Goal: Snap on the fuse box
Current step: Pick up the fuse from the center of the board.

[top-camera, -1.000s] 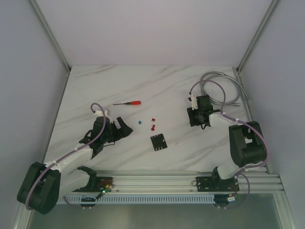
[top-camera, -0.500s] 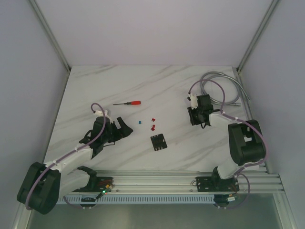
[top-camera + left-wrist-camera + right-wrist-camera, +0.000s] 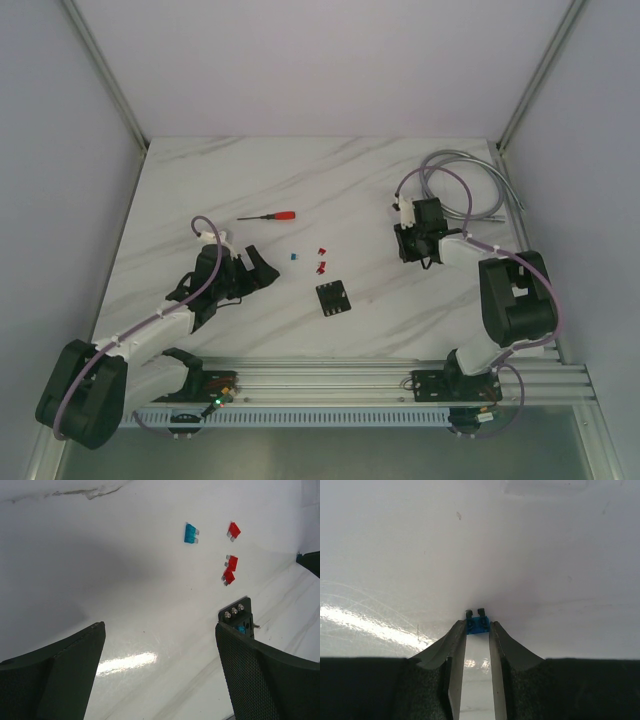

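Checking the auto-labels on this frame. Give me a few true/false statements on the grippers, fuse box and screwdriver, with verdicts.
1. The left gripper is open and holds nothing. True.
2. The right gripper is closed on a red fuse. False: its fingertips pinch a small blue fuse.
3. The fuse box lies on the table between the two arms, in neither gripper. True.
4. The screwdriver is in the left gripper. False: it lies on the table, beyond that gripper and apart from it.
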{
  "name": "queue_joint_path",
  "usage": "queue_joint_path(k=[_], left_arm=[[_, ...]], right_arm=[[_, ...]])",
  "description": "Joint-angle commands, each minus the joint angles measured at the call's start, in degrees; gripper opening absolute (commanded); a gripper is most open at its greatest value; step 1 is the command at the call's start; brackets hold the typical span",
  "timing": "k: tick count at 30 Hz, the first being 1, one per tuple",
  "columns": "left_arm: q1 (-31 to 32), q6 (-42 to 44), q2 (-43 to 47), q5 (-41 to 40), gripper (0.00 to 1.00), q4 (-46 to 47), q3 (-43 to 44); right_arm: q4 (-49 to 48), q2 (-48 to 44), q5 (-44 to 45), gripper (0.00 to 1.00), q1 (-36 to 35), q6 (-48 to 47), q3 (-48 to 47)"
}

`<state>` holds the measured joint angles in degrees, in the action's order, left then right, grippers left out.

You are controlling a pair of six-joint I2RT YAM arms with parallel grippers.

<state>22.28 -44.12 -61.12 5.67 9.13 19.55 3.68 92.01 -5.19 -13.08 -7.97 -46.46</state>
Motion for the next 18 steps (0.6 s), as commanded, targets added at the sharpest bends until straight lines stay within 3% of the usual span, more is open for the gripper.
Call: queue_joint_path(k=[1, 18], left_arm=[[-0.3, -0.5, 0.7, 1.4, 1.00, -0.6, 1.4], [-0.2, -4.0, -0.5, 10.3, 1.00, 1.8, 6.6]], right_arm=[[2.6, -0.4, -2.5, 0.21, -0.7, 0.4, -0.4], [-3.1, -8.7, -5.1, 0.20, -15.2, 8.4, 0.7]])
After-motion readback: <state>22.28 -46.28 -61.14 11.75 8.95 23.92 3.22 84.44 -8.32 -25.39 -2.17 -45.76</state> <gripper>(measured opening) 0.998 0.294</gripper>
